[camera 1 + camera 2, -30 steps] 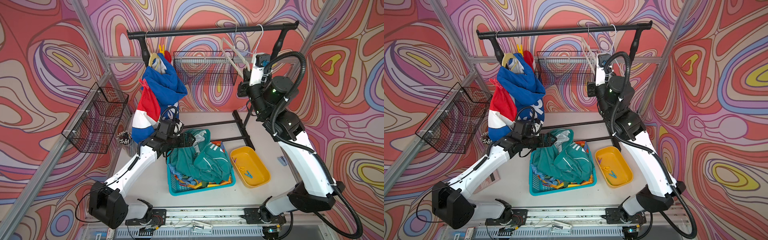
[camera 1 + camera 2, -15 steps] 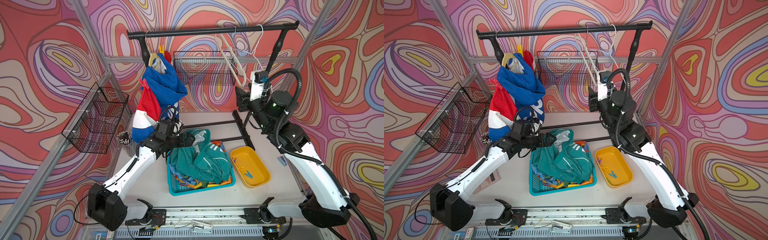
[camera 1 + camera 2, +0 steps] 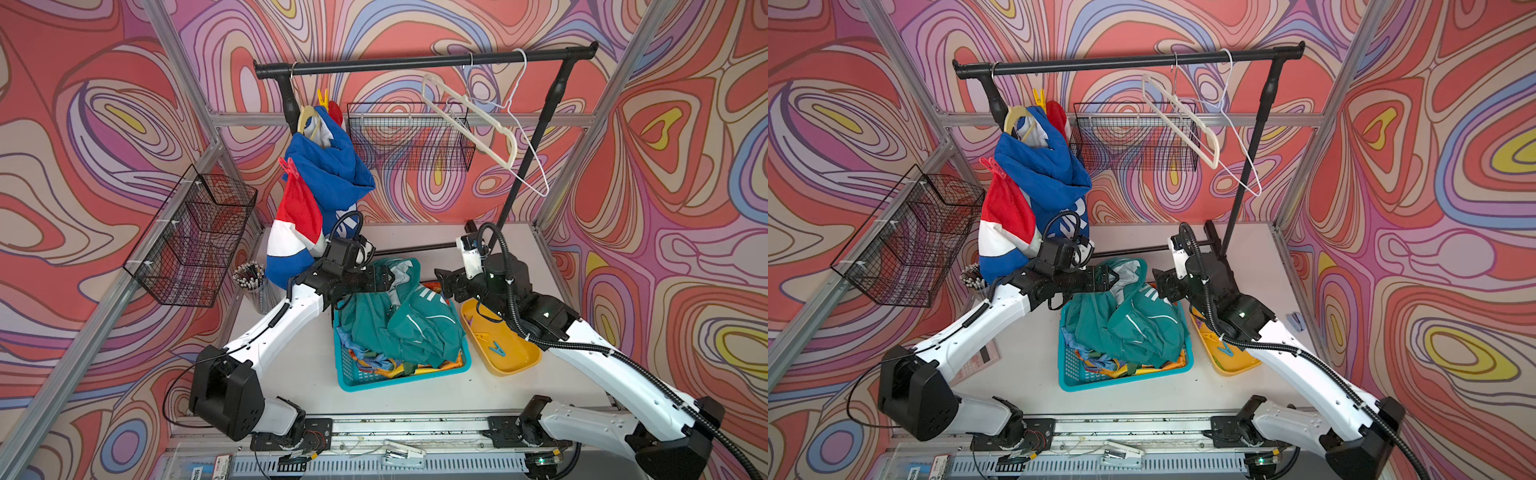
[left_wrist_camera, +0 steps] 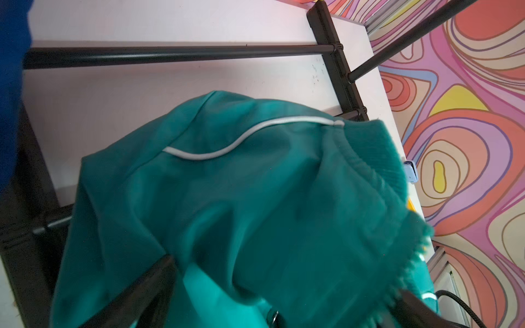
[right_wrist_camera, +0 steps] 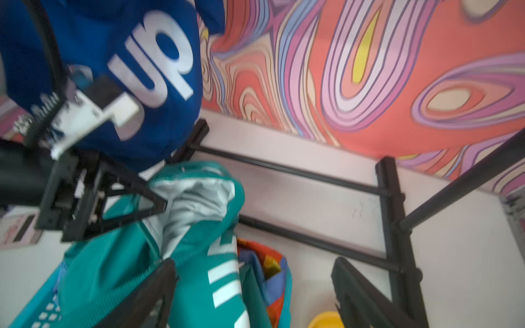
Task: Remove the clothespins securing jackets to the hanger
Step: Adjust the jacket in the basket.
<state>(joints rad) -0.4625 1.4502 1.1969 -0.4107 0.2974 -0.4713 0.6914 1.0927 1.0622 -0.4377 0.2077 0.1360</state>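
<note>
1. Three jackets, two places: the blue jacket hangs from the black rail at its left end, while the teal jacket lies heaped in the teal basket on top of the rainbow jacket.
2. Two clothespins grip the hanging garment: a yellow clothespin at the top by the hanger and a red clothespin on its outer edge.
3. A blue clothespin lies in the yellow tray beside the basket. Others there are too faint to count, and the right arm covers part of the tray.
4. Three hangers are on the rail: one cream hanger carrying the blue jacket, plus a bare cream hanger and a white wire hanger near the right end.
5. Two arms meet over the basket. The left gripper has its jaws spread wide, with teal fabric bulging between them.
6. The right gripper also stands wide apart and holds nothing.
7. Two black wire baskets are fixed to the walls, one at the left and one at the back.
</note>
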